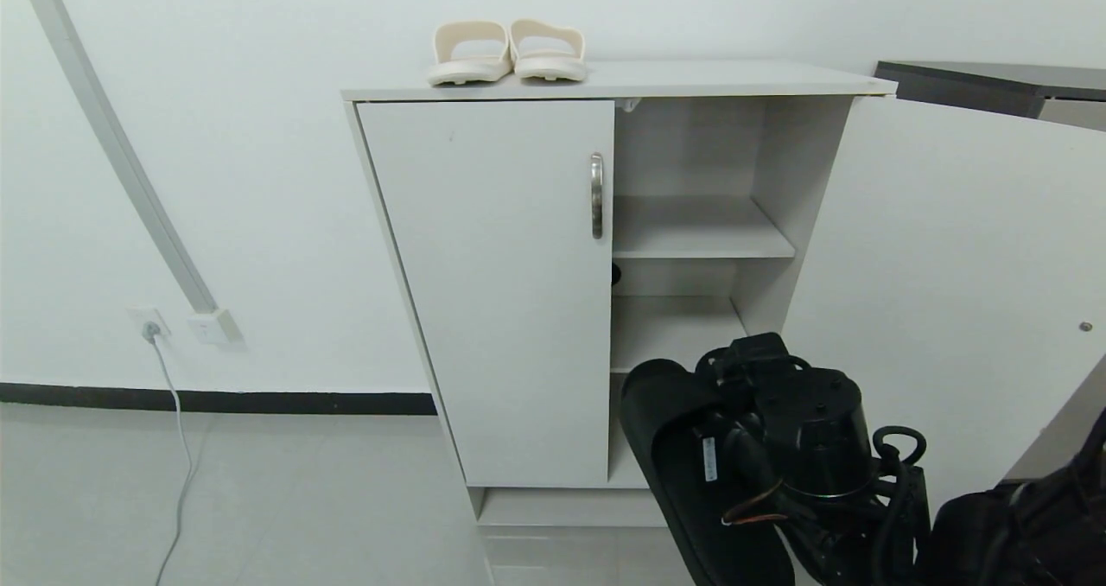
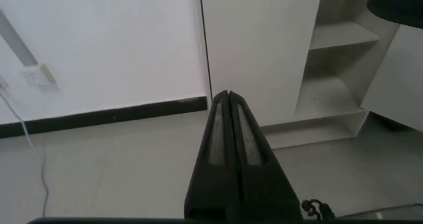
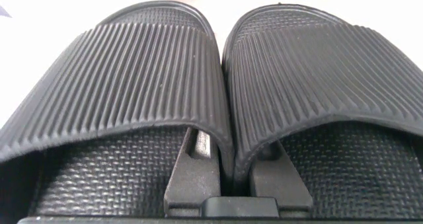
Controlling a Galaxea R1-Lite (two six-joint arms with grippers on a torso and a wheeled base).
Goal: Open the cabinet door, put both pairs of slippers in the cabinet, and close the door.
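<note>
A white cabinet (image 1: 484, 292) stands against the wall, its left door shut and its right door (image 1: 950, 266) swung wide open. A cream pair of slippers (image 1: 508, 53) rests on the cabinet top. My right gripper (image 3: 227, 159) is shut on the black pair of slippers (image 1: 683, 448), pinching their inner edges together sole-down (image 3: 152, 72). It holds them low in front of the open compartment, below the bare shelves (image 1: 691, 232). My left gripper (image 2: 229, 98) is shut on nothing, hanging over the floor to the left of the cabinet (image 2: 258, 45).
A metal handle (image 1: 596, 195) sits on the shut left door. A wall socket with a cable (image 1: 149, 327) is at the lower left. A grey piece of furniture (image 1: 994, 85) stands behind the open door. Tiled floor (image 1: 259, 500) lies open to the left.
</note>
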